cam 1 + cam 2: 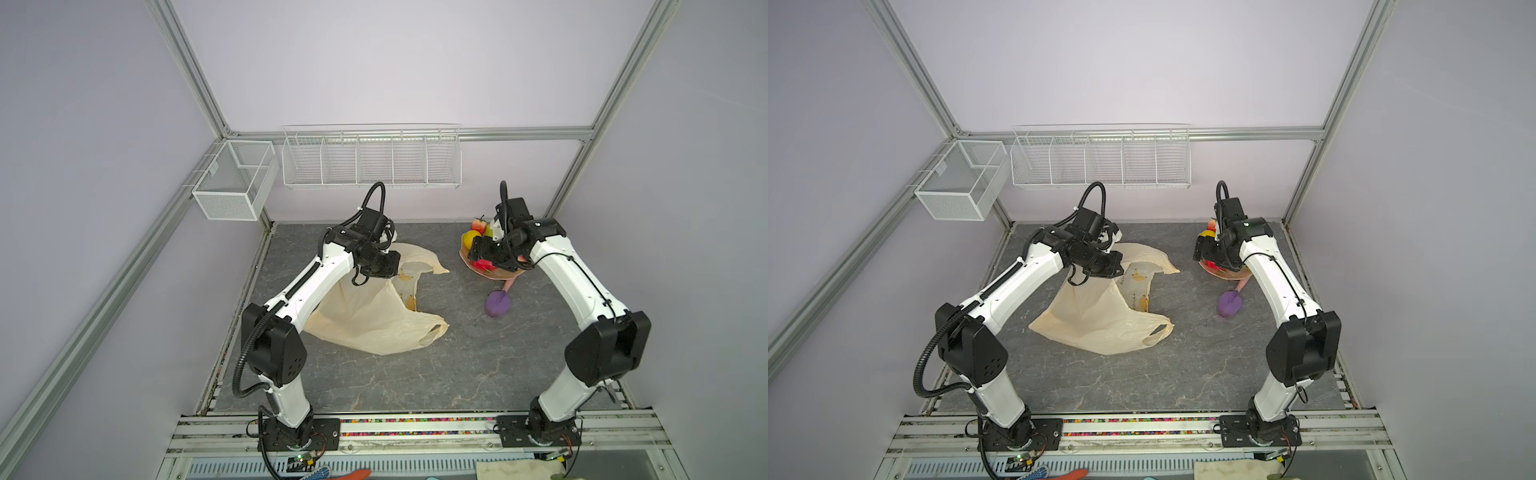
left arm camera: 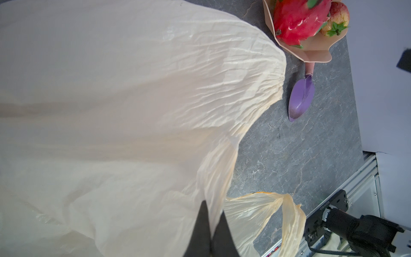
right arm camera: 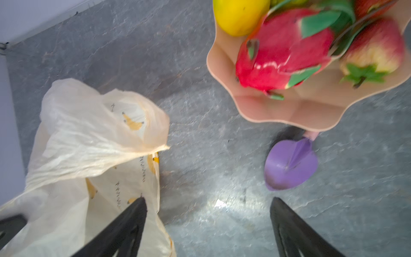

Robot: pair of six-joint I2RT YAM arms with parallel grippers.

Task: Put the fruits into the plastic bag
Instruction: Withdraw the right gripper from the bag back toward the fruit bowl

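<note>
The plastic bag (image 1: 374,316) is cream, crinkly and translucent, and lies spread over the left half of the grey mat. My left gripper (image 2: 213,207) is shut on the plastic bag's (image 2: 133,100) edge near its far end, with film pinched between the black fingers. The fruits sit in a pink wavy-edged dish (image 3: 278,111) at the back right: a red dragon fruit (image 3: 282,60), a yellow citrus (image 3: 240,15) and a red-yellow fruit with a green stem (image 3: 375,51). My right gripper (image 3: 208,200) hangs open over the dish's near side (image 1: 484,253), holding nothing.
A purple scoop (image 1: 497,303) with a pink handle lies just in front of the dish. A white wire rack (image 1: 372,160) hangs on the back wall and a mesh box (image 1: 235,178) on the left wall. Bare grey mat (image 1: 415,374) lies just beyond the arm bases.
</note>
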